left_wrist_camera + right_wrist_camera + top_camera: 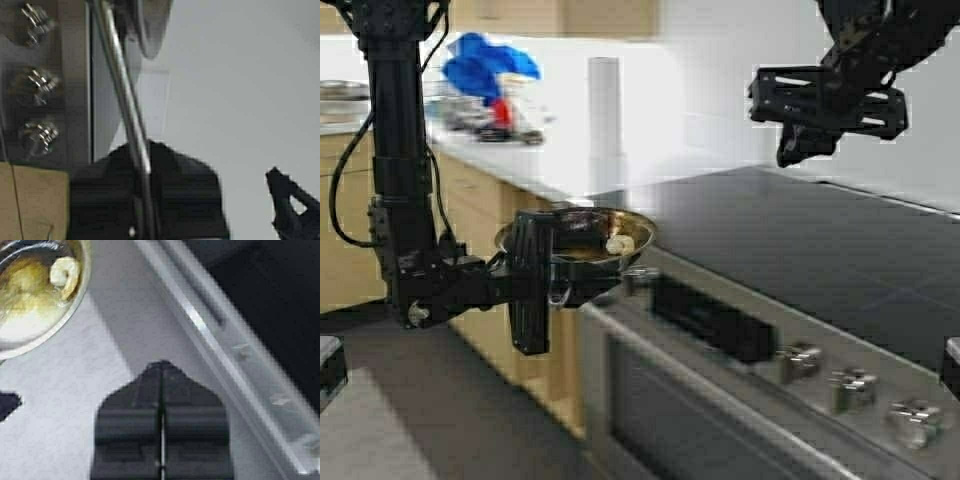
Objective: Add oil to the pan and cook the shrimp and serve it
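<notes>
1. one pan (582, 243) in our high view, held off the stove (800, 270) front edge by our left gripper (535, 285), the shrimp (620, 242) inside; the right gripper (820, 110) hangs above the stove.
2. left wrist view: our fingers (150, 200) clamp the pan's handle (122, 100).
3. right wrist view: our right gripper (162, 410) is pressed together, the shrimp (65, 275) in the pan (40, 295) beside the stove (240, 315).

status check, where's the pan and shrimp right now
Left gripper shut on pan handle, held off the stove's front corner. Shrimp inside pan. Right gripper shut, empty, raised over stove.
</notes>
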Controlling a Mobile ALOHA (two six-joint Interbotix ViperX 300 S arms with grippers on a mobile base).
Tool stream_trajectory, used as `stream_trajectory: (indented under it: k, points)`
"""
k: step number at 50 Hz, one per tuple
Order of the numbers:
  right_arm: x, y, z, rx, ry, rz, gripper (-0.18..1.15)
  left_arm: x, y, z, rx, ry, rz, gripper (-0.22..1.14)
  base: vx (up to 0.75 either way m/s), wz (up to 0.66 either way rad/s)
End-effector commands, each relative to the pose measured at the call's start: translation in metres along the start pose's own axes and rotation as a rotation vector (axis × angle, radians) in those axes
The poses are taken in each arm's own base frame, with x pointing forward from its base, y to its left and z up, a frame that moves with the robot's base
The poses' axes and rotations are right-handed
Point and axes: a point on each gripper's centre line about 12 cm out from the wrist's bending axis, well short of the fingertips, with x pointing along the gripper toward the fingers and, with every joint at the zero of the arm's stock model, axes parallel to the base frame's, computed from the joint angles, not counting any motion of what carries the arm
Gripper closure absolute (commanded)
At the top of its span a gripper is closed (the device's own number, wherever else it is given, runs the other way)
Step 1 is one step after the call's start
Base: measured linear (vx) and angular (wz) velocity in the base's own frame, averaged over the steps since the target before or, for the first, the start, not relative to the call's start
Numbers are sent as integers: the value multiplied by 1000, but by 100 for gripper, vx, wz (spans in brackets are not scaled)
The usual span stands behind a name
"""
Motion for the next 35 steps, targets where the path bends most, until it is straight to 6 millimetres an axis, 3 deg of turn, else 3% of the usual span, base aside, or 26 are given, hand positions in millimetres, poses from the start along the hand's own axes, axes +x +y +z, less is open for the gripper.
stream_trajectory:
  k: [1,12,35]
  points:
    - [-4,1,7,7,-15,7,90,8,-28,5,73,-3,-84,88,-5,44]
    - [-5,3,1,-4,49,20,90,-5,-25,-1,56,-15,-43,88,-5,41]
    - [-2,9,21,-45,-2,37,90,0,-35,6,85,-29,-74,88,-3,46]
